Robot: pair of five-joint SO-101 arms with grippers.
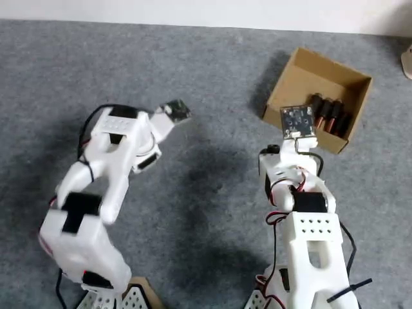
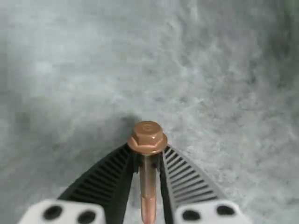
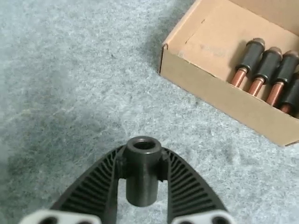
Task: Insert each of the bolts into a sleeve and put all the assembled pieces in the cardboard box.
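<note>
A bolt (image 2: 147, 138) is clamped by the left gripper (image 2: 147, 150), a sleeve (image 3: 141, 182) by the right gripper (image 3: 142, 156). Overhead, the box (image 1: 308, 76) is seen at two o'clock.

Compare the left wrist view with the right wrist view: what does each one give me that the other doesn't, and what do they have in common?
Left wrist view, not the right: a copper bolt with a hex head, clamped in the left gripper.

Right wrist view, not the left: a black sleeve held in the right gripper with its bore facing the camera, and beyond it the cardboard box with a row of assembled pieces inside.

Both: the grey surface underneath, and black ribbed fingers shut on one part.
</note>
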